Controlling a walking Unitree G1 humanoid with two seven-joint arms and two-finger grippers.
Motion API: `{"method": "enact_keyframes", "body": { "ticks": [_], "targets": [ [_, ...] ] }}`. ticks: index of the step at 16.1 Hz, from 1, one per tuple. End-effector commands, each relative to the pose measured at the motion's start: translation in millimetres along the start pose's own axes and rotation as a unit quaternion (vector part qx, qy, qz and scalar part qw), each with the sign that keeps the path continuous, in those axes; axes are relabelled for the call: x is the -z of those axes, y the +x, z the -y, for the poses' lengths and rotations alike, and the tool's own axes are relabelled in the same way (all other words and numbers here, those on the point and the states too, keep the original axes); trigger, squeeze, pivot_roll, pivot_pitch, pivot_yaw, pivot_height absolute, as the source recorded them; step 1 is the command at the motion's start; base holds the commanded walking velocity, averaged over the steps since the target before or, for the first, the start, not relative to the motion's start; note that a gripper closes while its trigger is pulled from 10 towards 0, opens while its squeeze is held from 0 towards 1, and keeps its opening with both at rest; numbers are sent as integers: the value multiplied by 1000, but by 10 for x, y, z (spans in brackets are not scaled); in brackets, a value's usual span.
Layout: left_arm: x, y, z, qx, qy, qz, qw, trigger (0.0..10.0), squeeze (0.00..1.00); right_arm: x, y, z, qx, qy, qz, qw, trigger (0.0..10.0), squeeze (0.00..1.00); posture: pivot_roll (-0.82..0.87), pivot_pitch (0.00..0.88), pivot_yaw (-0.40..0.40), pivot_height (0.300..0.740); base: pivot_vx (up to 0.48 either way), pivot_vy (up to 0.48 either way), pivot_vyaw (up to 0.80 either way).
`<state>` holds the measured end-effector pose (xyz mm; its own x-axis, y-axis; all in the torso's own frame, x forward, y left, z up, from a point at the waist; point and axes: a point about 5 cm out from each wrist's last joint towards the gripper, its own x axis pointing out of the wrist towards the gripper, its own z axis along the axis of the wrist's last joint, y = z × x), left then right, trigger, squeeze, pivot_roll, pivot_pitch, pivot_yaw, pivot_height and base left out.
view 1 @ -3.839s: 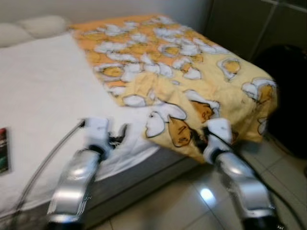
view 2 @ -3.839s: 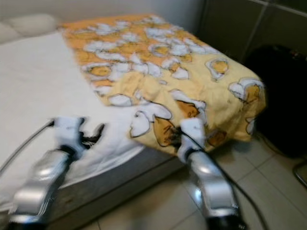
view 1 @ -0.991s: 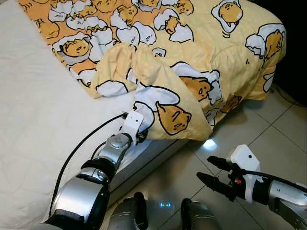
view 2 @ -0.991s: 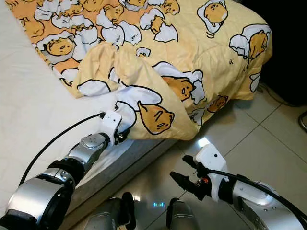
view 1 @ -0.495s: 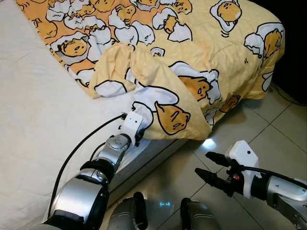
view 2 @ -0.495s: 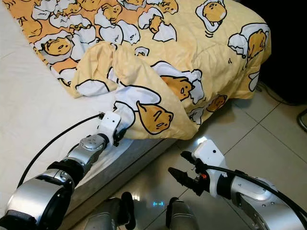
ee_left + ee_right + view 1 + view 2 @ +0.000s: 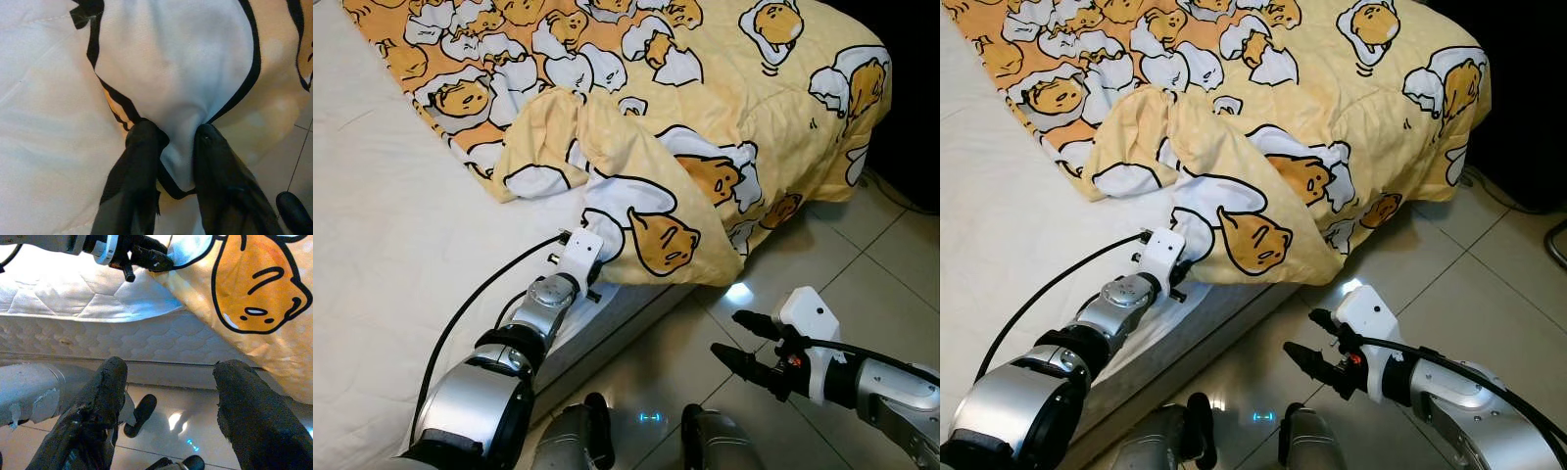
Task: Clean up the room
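Left eye view: yellow blanket (image 7: 705,127) covers the bed (image 7: 382,245) toward 1 o'clock; right gripper (image 7: 736,338) hovers over the floor (image 7: 862,264), fingers spread, empty. Left wrist view: left gripper (image 7: 177,142) fingers (image 7: 142,147) pinch the blanket's edge over the mattress.

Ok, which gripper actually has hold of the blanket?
The left gripper, pinching the blanket's folded edge at the mattress side. The right gripper hangs open over the floor.
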<state>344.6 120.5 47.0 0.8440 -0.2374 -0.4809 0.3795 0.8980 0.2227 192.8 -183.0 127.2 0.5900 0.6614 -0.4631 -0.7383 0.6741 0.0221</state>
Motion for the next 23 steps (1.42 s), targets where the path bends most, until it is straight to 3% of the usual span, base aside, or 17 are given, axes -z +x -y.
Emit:
{"method": "enact_keyframes", "body": {
  "ticks": [1, 7, 9, 11, 12, 13, 15, 17, 19, 22, 23],
  "targets": [
    [108, -24, -45, -5, -6, -17, 1000, 0, 0, 33, 8, -14, -3, 7, -5, 1000, 10000, 0, -195, 256, 98, 740, 0, 0, 0],
    [90, -35, -11, 30, -11, 7, 999, 0, 0, 45, 7, 2, 1, 6, -5, 1000, 10000, 0, -182, 242, 111, 740, 0, 0, 0],
    [116, -66, 81, 78, -10, 30, 996, 0, 0, 58, -14, 18, 6, 5, -6, 1000, 10000, 0, -175, 228, 116, 740, 0, 0, 0],
    [322, -201, 289, 140, -12, 40, 989, 0, 0, 99, -42, 17, 9, 5, -12, 1000, 10000, 0, -162, 213, 110, 740, 0, 0, 0],
    [527, -333, 443, 168, -2, 24, 986, 0, 0, 121, -50, 10, 7, 4, -19, 1000, 10000, 0, -160, 211, 105, 740, 0, 0, 0],
    [609, -390, 498, 177, 2, 16, 984, 0, 0, 130, -52, 7, 6, 4, -21, 1000, 10000, 0, -159, 211, 102, 740, 0, 0, 0],
    [930, -650, 645, 205, 28, -29, 978, 0, 0, 160, -37, 11, -4, -1, -33, 999, 10000, 0, -155, 207, 90, 740, 0, 0, 0],
    [1078, -813, 665, 206, 30, -63, 976, 0, 0, 179, -32, 16, -10, -5, -40, 999, 10000, 0, -147, 205, 78, 740, 0, 0, 0],
    [1330, -1101, 696, 212, 4, -149, 966, 0, 0, 212, -24, 30, -19, -14, -58, 998, 10000, 0, -146, 206, 60, 740, 0, 0, 0],
    [1374, -1243, 867, 266, -21, -192, 944, 0, 0, 229, -27, 26, -28, -19, -70, 997, 10000, 0, -151, 213, 46, 740, 0, 0, 0],
    [1316, -1255, 965, 287, -17, -181, 941, 1490, 0, 237, -38, 27, -31, -23, -76, 996, 10000, 0, -153, 216, 44, 740, 0, 0, 0]
  ]
}}
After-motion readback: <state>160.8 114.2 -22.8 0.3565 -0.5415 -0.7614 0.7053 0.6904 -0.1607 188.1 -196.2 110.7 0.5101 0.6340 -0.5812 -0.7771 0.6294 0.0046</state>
